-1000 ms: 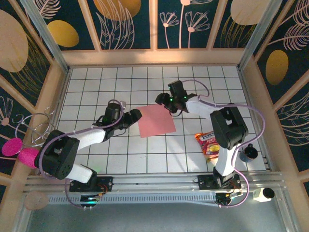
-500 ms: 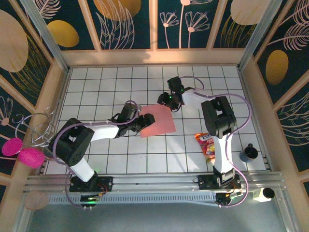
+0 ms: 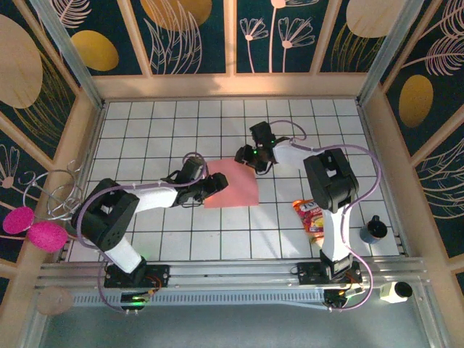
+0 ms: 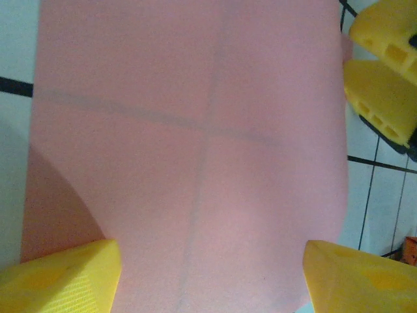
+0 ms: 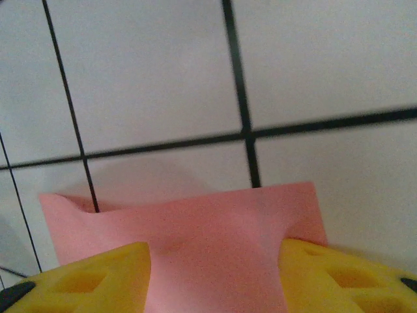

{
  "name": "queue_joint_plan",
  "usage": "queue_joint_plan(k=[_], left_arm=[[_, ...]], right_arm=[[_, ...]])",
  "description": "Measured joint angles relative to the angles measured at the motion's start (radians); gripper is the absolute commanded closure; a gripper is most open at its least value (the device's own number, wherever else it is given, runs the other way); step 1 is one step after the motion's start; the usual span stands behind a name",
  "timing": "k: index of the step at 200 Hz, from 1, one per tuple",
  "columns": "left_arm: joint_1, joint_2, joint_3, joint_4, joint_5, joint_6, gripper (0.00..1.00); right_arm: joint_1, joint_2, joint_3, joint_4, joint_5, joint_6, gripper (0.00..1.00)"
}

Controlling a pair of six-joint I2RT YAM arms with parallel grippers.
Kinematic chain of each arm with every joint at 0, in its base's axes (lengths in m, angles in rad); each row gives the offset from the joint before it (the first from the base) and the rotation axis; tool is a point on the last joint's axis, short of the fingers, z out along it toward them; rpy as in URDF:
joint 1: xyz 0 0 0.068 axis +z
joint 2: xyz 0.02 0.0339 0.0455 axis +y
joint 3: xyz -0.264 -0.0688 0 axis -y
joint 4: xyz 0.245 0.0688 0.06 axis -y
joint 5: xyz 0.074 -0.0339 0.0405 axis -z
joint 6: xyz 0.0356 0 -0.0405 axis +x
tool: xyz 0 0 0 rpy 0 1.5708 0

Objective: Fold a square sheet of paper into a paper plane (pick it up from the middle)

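The square sheet of paper (image 3: pixel 233 187) is salmon pink and lies on the white tiles at mid-table. My left gripper (image 3: pixel 212 184) sits over its left edge. In the left wrist view the paper (image 4: pixel 195 143) spans the gap between the two yellow fingertips (image 4: pixel 62 277), and the left gripper (image 4: pixel 208 280) stands open and wide. My right gripper (image 3: pixel 245 155) is at the sheet's far corner. In the right wrist view the paper (image 5: pixel 215 228) buckles slightly between the yellow fingers (image 5: pixel 339 277), its far edge a little off the floor; the right gripper (image 5: pixel 215 274) is open.
A red and yellow snack packet (image 3: pixel 310 216) lies right of the sheet, near the right arm's base. A dark small object (image 3: pixel 373 230) stands at the right wall. Pink fluffy balls (image 3: pixel 32 228) and wire loops (image 3: pixel 54 190) sit outside the left wall.
The left gripper swung right and came onto the sheet's left edge. The right gripper came down at the far corner. The sheet slid a little toward the left and near side.
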State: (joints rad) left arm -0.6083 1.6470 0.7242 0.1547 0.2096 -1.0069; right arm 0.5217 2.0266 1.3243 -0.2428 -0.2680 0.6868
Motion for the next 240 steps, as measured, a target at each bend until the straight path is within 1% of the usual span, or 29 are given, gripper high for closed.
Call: queue_joint_plan(k=[27,46,62,84,111,145,219,240], left_arm=[[0.000,-0.024,0.003,-0.023,-0.006,0.019,0.23],[0.000,-0.039,0.015,-0.033,-0.005,0.031,0.22],[0.000,-0.044,0.027,-0.032,-0.005,0.037,0.22],[0.001,-0.043,0.041,-0.037,-0.005,0.045,0.22],[0.006,-0.017,0.074,-0.040,-0.002,0.057,0.22],[0.018,0.019,0.106,-0.043,-0.002,0.064,0.20],[0.026,0.046,0.077,-0.049,-0.009,0.060,0.17],[0.027,0.048,0.069,-0.027,-0.005,0.057,0.16]], right_arm=[[0.019,-0.037,-0.019,-0.009,0.000,0.011,0.42],[0.017,-0.100,-0.045,-0.012,0.012,0.011,0.41],[0.016,-0.166,-0.087,-0.007,0.012,0.011,0.43],[0.023,-0.213,-0.147,0.000,0.000,0.025,0.47],[0.057,-0.211,-0.217,-0.001,-0.029,0.037,0.52],[0.089,-0.194,-0.236,0.010,-0.069,0.056,0.56],[0.089,-0.155,-0.237,0.028,-0.074,0.058,0.58],[0.089,-0.155,-0.243,0.038,-0.074,0.064,0.60]])
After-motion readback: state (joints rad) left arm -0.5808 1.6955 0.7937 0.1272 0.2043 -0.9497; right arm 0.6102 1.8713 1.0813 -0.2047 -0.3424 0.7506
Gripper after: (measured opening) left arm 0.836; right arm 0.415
